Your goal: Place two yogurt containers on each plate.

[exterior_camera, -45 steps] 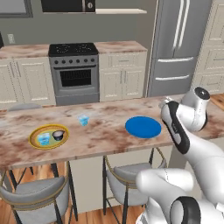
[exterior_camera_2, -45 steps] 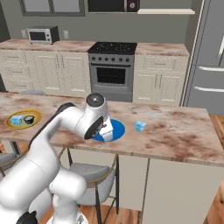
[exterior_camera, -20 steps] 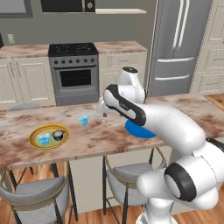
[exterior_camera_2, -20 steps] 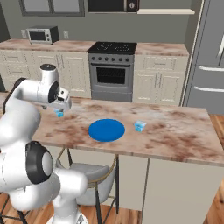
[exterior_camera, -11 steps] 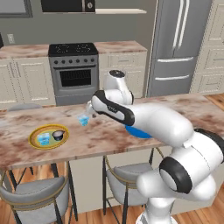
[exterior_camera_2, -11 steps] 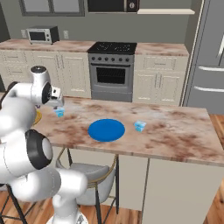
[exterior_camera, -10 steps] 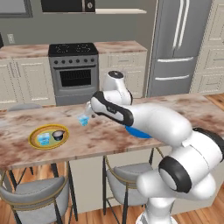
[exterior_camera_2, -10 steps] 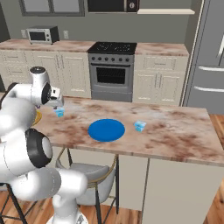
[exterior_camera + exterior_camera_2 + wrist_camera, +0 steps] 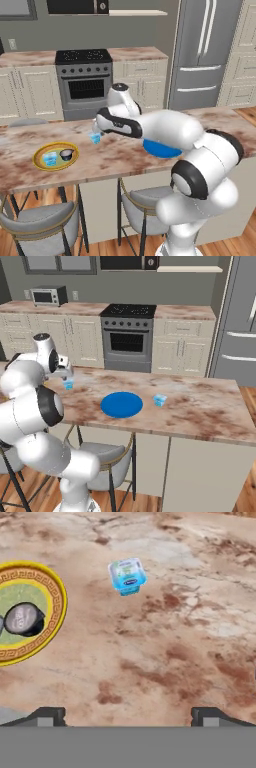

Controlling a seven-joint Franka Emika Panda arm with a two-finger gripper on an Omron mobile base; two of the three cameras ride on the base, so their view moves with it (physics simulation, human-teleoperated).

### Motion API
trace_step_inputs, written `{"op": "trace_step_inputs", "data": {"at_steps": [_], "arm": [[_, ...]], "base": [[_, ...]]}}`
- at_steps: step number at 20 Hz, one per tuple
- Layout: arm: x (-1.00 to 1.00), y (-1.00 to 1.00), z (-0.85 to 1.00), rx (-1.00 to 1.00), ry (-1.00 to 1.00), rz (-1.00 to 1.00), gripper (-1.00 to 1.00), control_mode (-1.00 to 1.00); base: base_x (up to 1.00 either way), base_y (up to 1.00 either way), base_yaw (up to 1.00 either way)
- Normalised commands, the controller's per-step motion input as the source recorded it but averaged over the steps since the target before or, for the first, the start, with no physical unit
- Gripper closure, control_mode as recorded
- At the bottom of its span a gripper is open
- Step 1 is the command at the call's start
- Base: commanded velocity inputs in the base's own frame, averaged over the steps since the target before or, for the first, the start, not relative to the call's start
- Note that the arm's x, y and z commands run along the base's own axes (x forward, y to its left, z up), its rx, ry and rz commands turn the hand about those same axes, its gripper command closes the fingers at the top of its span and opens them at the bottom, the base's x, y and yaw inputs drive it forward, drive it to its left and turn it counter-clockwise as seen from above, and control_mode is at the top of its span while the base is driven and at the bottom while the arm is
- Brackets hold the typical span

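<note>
A pale-blue yogurt container [image 9: 95, 137] sits on the marble island counter, to the right of the yellow-rimmed plate [image 9: 40, 152]. That plate holds a pale-blue cup [image 9: 49, 159] and a dark cup [image 9: 66, 155]. My gripper [image 9: 96, 131] hovers well above the loose cup, open and holding nothing. In the hand view the cup [image 9: 128, 575] lies ahead of the wide-apart fingertips [image 9: 47, 717], with the yellow plate [image 9: 57, 607] and the dark cup [image 9: 24, 619] to the left. The blue plate [image 9: 122, 404] lies bare, and another pale-blue cup [image 9: 160, 400] stands to its right.
The island counter [image 9: 200, 406] stretches right past the blue plate. Stools [image 9: 35, 220] stand under its near edge. A stove [image 9: 85, 75] and cabinets line the back wall, and a fridge [image 9: 205, 50] stands at the right.
The arm has swung left from over the blue plate to the loose cup beside the yellow plate and risen higher. The jaws stayed open. No cup has moved.
</note>
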Motion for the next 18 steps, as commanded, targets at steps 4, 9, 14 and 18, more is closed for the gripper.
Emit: {"op": "trace_step_inputs", "data": {"at_steps": [4, 9, 14, 18], "arm": [[0.35, 0.15, -0.13, -0.15, 0.18, 0.00, -1.00, -1.00], [0.27, 0.22, -0.21, -0.19, 0.16, 0.00, -1.00, -1.00], [0.24, 0.16, -0.17, -0.05, 0.01, 0.00, -1.00, -1.00], [0.15, 0.01, -0.10, 0.00, 0.00, 0.00, -1.00, -1.00]], "base": [[0.00, 0.00, 0.00], [0.00, 0.00, 0.00], [0.00, 0.00, 0.00], [0.00, 0.00, 0.00]]}}
